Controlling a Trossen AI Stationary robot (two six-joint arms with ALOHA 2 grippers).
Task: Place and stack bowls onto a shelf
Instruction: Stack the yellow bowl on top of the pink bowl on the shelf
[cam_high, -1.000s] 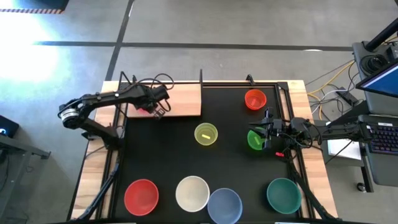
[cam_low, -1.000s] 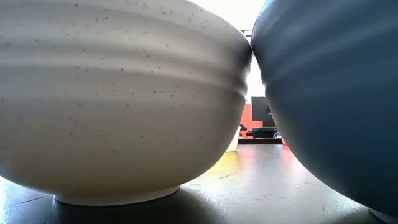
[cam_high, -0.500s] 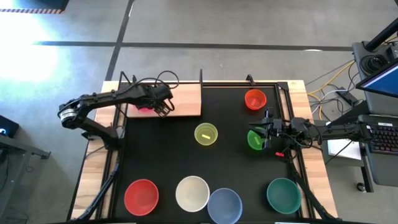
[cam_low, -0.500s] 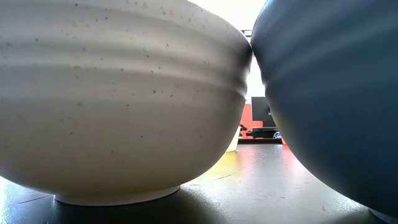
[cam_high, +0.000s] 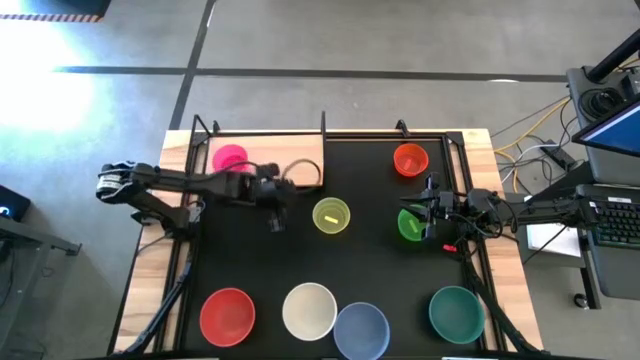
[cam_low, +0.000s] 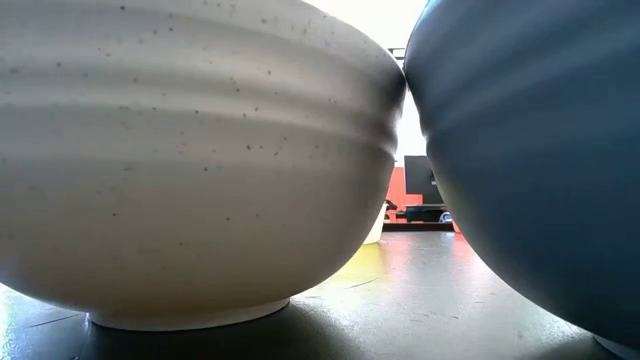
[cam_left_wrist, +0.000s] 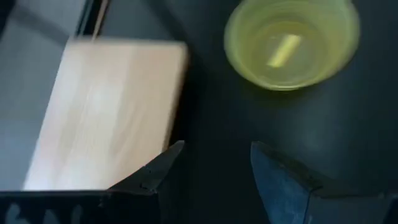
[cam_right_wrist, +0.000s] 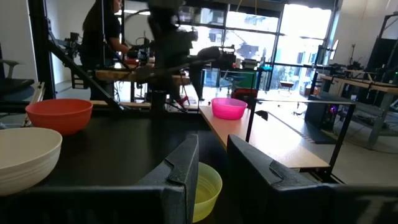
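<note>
The magenta bowl (cam_high: 230, 157) stands on its base on the left part of the light-wood shelf (cam_high: 295, 160). My left gripper (cam_high: 276, 218) (cam_left_wrist: 214, 158) hovers open over the black mat, between the shelf's near right corner (cam_left_wrist: 106, 118) and the yellow bowl (cam_high: 331, 216) (cam_left_wrist: 291, 40). My right gripper (cam_high: 428, 213) (cam_right_wrist: 212, 155) waits at the table's right side, over the right rim of the green bowl (cam_high: 408, 225). Its fingers stand a narrow gap apart with the yellow bowl showing between them. The orange-red bowl (cam_high: 410, 159) sits at the far right.
Along the near edge stand the red bowl (cam_high: 227, 315), white bowl (cam_high: 309, 310), pale blue bowl (cam_high: 361, 330) and teal bowl (cam_high: 456, 312). The white bowl (cam_low: 190, 160) and blue bowl (cam_low: 530, 150) fill the low view. A person stands beyond the table in the right wrist view.
My left gripper has let go of the magenta bowl, which stays standing on the shelf's left part. The gripper has then left the shelf, moving toward the table's near edge and right, over the mat beside the yellow bowl.
</note>
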